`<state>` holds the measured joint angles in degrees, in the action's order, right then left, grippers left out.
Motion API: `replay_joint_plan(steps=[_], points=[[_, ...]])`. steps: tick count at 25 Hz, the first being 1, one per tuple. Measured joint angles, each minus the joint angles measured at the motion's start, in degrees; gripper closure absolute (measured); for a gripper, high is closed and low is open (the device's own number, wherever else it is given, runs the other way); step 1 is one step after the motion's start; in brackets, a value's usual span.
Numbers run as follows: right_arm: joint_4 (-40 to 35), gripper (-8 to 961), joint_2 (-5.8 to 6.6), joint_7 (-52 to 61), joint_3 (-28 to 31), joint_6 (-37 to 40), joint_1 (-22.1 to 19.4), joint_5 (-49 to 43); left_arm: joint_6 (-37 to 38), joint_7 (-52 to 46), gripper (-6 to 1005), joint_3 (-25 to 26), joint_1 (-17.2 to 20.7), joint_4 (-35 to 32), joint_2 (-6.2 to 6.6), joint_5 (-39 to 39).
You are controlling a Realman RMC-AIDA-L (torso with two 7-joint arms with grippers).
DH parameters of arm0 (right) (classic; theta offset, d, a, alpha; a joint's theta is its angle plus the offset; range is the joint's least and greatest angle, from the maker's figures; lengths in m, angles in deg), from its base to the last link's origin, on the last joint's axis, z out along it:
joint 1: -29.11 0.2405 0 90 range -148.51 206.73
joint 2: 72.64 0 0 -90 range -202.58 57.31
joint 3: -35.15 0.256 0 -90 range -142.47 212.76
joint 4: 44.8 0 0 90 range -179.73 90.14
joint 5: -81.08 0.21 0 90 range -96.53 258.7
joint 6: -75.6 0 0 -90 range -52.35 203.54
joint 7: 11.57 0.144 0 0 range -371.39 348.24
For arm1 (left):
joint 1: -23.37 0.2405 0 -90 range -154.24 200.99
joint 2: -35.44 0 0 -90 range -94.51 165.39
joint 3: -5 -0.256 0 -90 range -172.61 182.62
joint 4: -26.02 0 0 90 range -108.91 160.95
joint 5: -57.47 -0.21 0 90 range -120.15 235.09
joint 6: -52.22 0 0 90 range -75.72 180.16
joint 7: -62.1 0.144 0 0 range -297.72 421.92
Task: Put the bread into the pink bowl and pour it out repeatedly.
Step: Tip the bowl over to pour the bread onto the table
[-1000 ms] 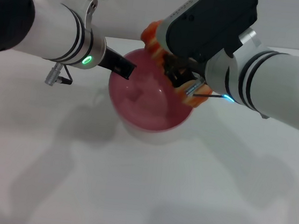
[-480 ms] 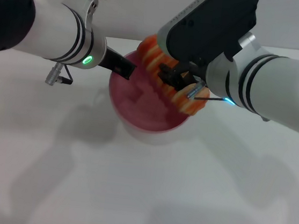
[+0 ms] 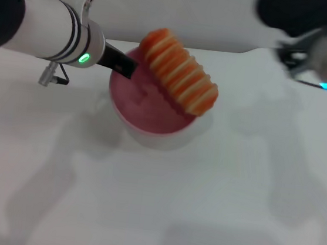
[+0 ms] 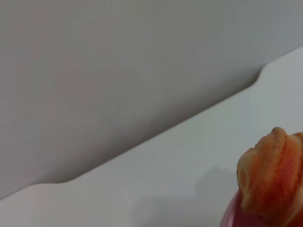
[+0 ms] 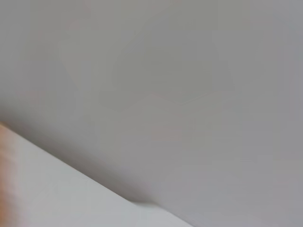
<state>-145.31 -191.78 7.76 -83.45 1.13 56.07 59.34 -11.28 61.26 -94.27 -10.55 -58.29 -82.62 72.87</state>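
The round pink plastic bowl [image 3: 153,106] looks smooth and glossy. The orange-and-cream striped loaf [image 3: 178,79] is ridged and matt. The white surface [image 3: 201,209] is smooth.

Bright, even light from above; soft grey shadows lie on the table [image 3: 154,204] toward 6 o'clock. The right arm [image 3: 315,33] at 1 o'clock is motion-blurred.

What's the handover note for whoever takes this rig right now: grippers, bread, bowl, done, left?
Left gripper: at the pink bowl's rim on the robot's left side, apparently gripping it.
Right gripper: in view but blurred; its arm is off at the far right.
Bread: free of both grippers, lying across the bowl's far-right rim, sticking out above it.
Done: bread placed in the bowl.
Left: pour it out onto the table, then repeat.
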Motion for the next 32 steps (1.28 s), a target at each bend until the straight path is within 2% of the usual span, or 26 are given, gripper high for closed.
replay_joint_plan(steps=[2, 5, 8, 11, 16, 20, 25, 29, 30, 31, 32], points=[[-0.6, 303, 0.11, 0.1, 2.1, -3.3, -1.3, -1.4, 0.0, 0.5, 954, 1.3, 0.1, 0.0, 0.01, 0.0], [-3.4, 331, 0.23, 0.0, 3.7, -4.2, -6.0, -3.1, 0.3, 0.8, 954, 2.6, 0.3, 0.2, -0.04, 0.0], [-4.0, 359, 0.06, -0.1, 2.6, -3.2, -9.8, -5.5, 2.3, 1.8, 954, 2.9, 0.7, 0.0, -0.05, -0.1], [-1.7, 387, 0.03, -1.1, 1.6, -3.1, -10.8, -4.6, 3.5, 3.3, 954, 2.7, 0.8, -0.1, -0.02, -1.4], [0.8, 594, 0.08, -1.7, 0.6, -2.3, -12.4, -1.6, 3.5, 4.9, 954, 1.9, 0.8, -0.7, 0.01, -6.6], [1.4, 835, -0.05, -0.9, 0.5, -2.1, -13.3, -2.2, 4.0, 6.0, 954, -1.1, 1.6, -1.4, -0.04, -11.2], [1.7, 955, 0.02, -0.8, 0.5, -2.7, -13.4, -2.4, 4.4, 5.5, 954, -7.4, 2.7, -2.6, -0.30, -18.4], [2.5, 951, 0.09, -0.8, 0.6, -2.7, -13.4, -2.5, 4.4, 4.4, 954, -13.1, 3.9, -4.7, -0.39, -23.1], [2.7, 950, 0.12, -0.8, 0.7, -2.7, -13.3, -2.6, 4.4, 4.0, 954, -14.7, 4.3, -5.4, -0.42, -25.4], [2.9, 948, 0.16, -0.8, 0.6, -2.8, -13.1, -2.6, 4.4, 2.3, 955, -18.2, 5.0, -6.9, -0.54, -31.3], [2.9, 947, 0.16, -0.8, 0.6, -2.8, -13.1, -2.6, 4.4, 2.3, 955, -18.2, 5.0, -6.9, -0.54, -31.3]])
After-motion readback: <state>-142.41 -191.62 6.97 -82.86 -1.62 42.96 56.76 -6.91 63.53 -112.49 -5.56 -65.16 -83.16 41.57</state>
